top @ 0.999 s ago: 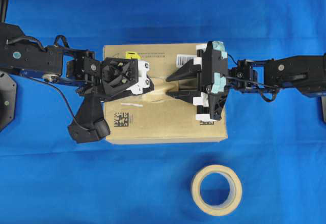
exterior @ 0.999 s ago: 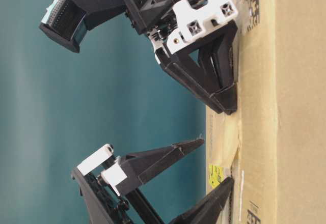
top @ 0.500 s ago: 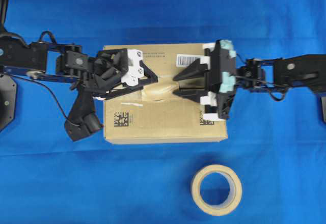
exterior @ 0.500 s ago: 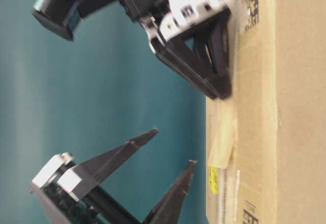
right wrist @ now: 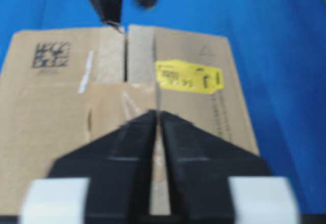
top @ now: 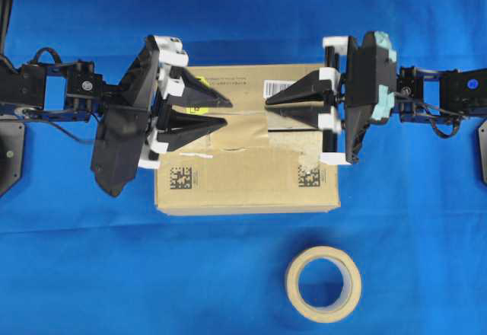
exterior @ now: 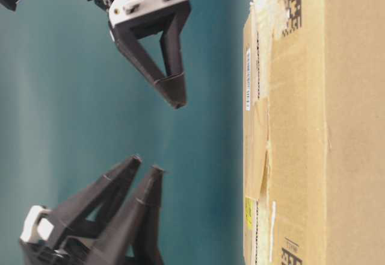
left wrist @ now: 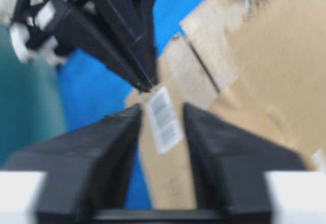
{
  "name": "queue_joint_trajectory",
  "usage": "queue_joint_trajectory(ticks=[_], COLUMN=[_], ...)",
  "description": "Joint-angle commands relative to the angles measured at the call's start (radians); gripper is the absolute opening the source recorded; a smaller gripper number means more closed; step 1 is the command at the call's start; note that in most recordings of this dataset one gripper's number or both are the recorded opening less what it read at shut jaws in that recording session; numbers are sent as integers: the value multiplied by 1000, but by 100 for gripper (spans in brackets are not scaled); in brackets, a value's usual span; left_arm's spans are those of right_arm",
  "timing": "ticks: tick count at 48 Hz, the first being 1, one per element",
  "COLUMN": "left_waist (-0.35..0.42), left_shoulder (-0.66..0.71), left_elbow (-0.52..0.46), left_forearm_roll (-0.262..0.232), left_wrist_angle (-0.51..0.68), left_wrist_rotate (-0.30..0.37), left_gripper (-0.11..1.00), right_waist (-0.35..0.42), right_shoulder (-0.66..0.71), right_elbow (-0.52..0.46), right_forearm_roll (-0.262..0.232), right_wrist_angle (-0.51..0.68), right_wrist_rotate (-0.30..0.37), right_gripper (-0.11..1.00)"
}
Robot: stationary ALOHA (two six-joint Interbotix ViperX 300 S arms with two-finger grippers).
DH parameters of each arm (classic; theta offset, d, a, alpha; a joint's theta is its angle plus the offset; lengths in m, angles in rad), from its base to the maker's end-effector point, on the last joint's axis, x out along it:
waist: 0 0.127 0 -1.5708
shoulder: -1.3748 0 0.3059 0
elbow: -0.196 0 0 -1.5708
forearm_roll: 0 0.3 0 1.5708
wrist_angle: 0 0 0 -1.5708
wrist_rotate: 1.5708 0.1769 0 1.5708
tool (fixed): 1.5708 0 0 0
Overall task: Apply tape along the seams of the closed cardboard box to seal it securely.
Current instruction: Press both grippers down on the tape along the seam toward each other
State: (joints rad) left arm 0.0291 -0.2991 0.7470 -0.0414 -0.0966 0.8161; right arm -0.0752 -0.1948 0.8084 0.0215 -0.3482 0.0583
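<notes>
The brown cardboard box (top: pixel 251 183) lies flat on the blue cloth. Its seam (right wrist: pixel 126 56) runs lengthwise between the two flaps. A short tan piece of tape (top: pixel 242 128) sits over the middle of the seam, wrinkled, and one edge of the tape (exterior: pixel 260 150) curls up off the box. My left gripper (top: pixel 228 113) hovers above the box's left half near the yellow sticker (top: pixel 199 84). Its jaws stand a little apart with nothing between them. My right gripper (top: pixel 266 105) hovers above the right half by the barcode label (top: pixel 278 88), partly open and empty. Both hang well above the box top.
A beige tape roll (top: pixel 323 253) lies flat on the cloth in front of the box, right of centre. Blue cloth (top: pixel 76 274) surrounds the box on all sides. Both arms reach in from the left and right edges.
Both grippers have lifted off the box top. Both jaws have narrowed. The tape stays on the seam.
</notes>
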Motion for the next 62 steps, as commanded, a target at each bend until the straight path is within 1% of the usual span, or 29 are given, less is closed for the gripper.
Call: queue_joint_trajectory(ticks=[1,3,5,7,9,14,21,28,38,47,55,62], left_waist=[-5,-5,-5,-5,-5,-9,-15,-15,-2,8,11,18], left_shoulder=[5,11,17,25,32,51,75,120,189,235,249,225], left_elbow=[-6,-5,-5,-3,0,9,34,54,58,58,72,120], left_forearm_roll=[-2,2,2,3,2,3,-2,0,0,-2,-3,-5], left_wrist_angle=[-18,-21,-28,-31,-38,-60,-97,-158,-190,-195,-189,-181], left_wrist_rotate=[-141,-210,-267,-307,-330,-364,-387,-456,-494,-497,-500,-503], left_gripper=[22,12,4,-1,0,0,0,0,0,0,0,0], right_waist=[-2,-2,-2,-2,-2,-2,-2,2,21,29,29,26], right_shoulder=[2,9,21,32,49,91,149,189,221,258,267,245], right_elbow=[-29,-34,-40,-48,-54,-78,-117,-140,-150,-146,-127,-91], right_forearm_roll=[-3,-3,-2,-3,-3,-3,-2,-2,-2,3,6,21], right_wrist_angle=[-20,-21,-21,-23,-23,-23,-18,-18,-18,-18,2,31], right_wrist_rotate=[-2,-2,-2,-2,-3,-3,-2,2,3,9,14,14], right_gripper=[5,-1,-1,-1,-1,-1,-1,-1,-1,-1,-1,-1])
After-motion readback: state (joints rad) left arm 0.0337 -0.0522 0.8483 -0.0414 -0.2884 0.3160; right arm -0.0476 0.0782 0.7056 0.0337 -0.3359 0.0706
